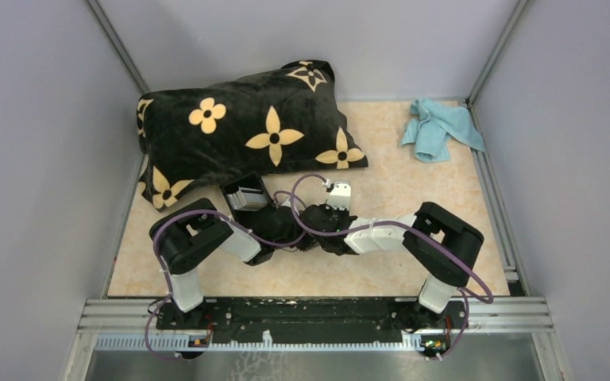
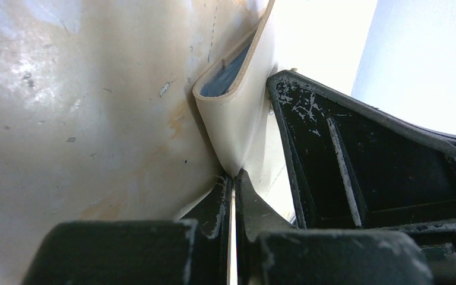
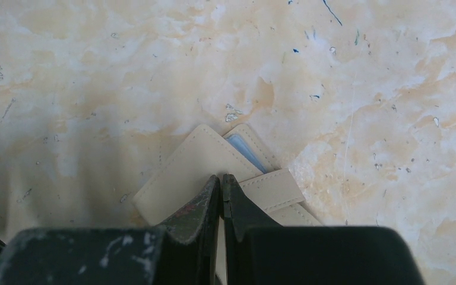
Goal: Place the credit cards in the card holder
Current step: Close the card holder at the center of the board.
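Note:
My two grippers meet at the table's middle, the left gripper (image 1: 290, 230) and the right gripper (image 1: 322, 222). In the left wrist view my left gripper (image 2: 233, 178) is shut on the edge of a pale beige card (image 2: 231, 124) holder, which bends open with a blue edge (image 2: 225, 74) inside. In the right wrist view my right gripper (image 3: 221, 178) is shut on the same stitched beige card (image 3: 184, 172) holder, beside its strap (image 3: 273, 189). A black box, with a stack of grey and white cards in it, lies just behind the left gripper. Grey cards show in the box.
A big black pillow with yellow flowers (image 1: 246, 131) fills the back left. A light blue cloth (image 1: 439, 127) lies at the back right corner. Grey walls close in the marbled table (image 1: 413, 182) on three sides. A metal rail (image 1: 318, 309) runs along the near edge.

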{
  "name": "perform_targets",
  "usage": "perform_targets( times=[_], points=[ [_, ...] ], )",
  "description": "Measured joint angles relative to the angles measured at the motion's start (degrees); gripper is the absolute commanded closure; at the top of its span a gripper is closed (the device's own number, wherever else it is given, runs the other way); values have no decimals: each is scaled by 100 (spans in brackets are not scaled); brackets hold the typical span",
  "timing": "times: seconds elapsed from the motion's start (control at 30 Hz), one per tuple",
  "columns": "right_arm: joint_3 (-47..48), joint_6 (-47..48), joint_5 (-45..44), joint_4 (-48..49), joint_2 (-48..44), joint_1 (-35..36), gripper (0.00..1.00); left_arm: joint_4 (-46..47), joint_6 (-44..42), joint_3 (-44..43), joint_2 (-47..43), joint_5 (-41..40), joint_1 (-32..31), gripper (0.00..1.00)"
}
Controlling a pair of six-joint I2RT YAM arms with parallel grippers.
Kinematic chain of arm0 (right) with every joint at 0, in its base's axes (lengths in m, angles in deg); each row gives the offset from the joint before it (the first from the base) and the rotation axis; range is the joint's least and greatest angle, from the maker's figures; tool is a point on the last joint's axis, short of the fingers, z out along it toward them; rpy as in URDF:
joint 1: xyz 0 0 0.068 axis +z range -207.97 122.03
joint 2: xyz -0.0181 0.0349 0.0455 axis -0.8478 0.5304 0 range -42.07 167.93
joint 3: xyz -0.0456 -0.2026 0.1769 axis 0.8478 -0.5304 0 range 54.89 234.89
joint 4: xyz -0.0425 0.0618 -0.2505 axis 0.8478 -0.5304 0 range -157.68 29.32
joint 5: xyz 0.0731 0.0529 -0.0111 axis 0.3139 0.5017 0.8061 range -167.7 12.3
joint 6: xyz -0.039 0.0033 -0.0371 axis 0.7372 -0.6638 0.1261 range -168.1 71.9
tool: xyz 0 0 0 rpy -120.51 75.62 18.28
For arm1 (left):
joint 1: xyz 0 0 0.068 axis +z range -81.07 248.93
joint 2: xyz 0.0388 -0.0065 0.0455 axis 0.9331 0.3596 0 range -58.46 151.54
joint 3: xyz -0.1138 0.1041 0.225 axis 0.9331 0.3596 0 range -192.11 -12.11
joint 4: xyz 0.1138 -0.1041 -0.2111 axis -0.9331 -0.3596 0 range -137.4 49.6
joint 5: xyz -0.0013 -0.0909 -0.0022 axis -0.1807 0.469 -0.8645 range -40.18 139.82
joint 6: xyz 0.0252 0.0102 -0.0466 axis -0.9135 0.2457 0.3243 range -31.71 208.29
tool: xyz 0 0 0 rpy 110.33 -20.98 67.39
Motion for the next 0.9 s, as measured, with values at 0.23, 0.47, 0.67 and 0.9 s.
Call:
perform_targets(
  times=[0.23,0.47,0.67,0.9],
  points=[
    [-83,-262,-1145,-129,293,651,94,-184,-142,-83,-26,271,-46,100],
    [-109,-616,-1296,-387,271,754,94,-212,-186,-92,-31,332,-85,100],
    [-297,-802,-1204,-603,-72,852,92,-243,-179,-96,-39,380,-164,100],
    [-396,-761,-232,-1373,-846,970,87,-293,-181,-96,-59,483,-197,100]
  ],
)
